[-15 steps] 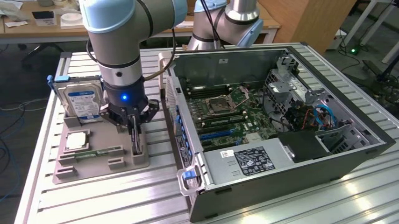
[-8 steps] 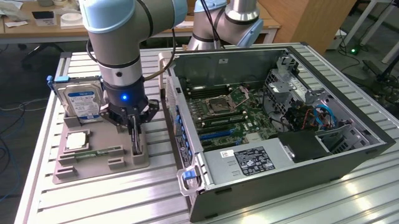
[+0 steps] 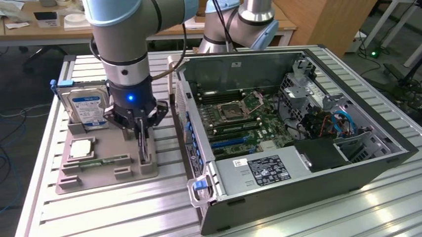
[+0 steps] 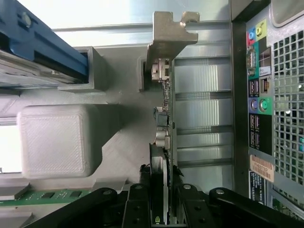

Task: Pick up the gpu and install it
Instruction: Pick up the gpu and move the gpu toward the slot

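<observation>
Slatted metal table [image 3: 99, 212] is carrying a grey tray [image 3: 86, 180] at nine o'clock from the open computer [image 3: 297, 195]. Claw [image 4: 160, 191] is clamping the graphics card [image 4: 165, 123], standing edgewise in the tray; pulling straight up, untilted, is looking safest.

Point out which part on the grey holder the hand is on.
The gpu: the thin card standing on edge at the holder's side nearest the computer case, gripped by the hand. The hard drive, processor and memory stick sit apart.
</observation>
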You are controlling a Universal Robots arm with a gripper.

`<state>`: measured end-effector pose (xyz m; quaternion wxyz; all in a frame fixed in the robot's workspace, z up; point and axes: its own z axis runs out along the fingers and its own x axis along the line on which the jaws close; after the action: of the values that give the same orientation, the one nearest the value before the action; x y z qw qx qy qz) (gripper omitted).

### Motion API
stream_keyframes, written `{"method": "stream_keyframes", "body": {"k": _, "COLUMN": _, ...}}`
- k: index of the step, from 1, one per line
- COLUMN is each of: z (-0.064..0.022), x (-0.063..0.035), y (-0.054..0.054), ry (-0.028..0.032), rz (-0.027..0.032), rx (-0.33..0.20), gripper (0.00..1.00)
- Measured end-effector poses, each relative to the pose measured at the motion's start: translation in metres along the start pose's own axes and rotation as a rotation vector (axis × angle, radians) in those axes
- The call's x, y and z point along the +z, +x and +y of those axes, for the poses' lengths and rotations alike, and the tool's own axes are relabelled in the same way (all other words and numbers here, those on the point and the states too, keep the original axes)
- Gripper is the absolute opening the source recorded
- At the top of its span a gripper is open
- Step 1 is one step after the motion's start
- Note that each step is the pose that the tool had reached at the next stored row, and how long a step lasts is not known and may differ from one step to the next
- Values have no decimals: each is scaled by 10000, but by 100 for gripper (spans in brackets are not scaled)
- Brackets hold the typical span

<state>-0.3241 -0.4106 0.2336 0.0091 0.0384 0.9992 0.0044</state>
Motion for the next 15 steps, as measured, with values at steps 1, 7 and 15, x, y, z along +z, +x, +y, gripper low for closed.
{"method": "stream_keyframes", "body": {"k": 1, "z": 0, "x": -33, "y": -1, "ry": -3, "rz": -1, "rx": 0, "gripper": 27}}
{"method": "stream_keyframes", "body": {"k": 7, "z": 2, "x": -217, "y": -4, "ry": -10, "rz": 0, "rx": 0, "gripper": 27}}
{"method": "stream_keyframes", "body": {"k": 15, "z": 2, "x": -245, "y": -4, "ry": -11, "rz": -2, "rx": -1, "gripper": 27}}
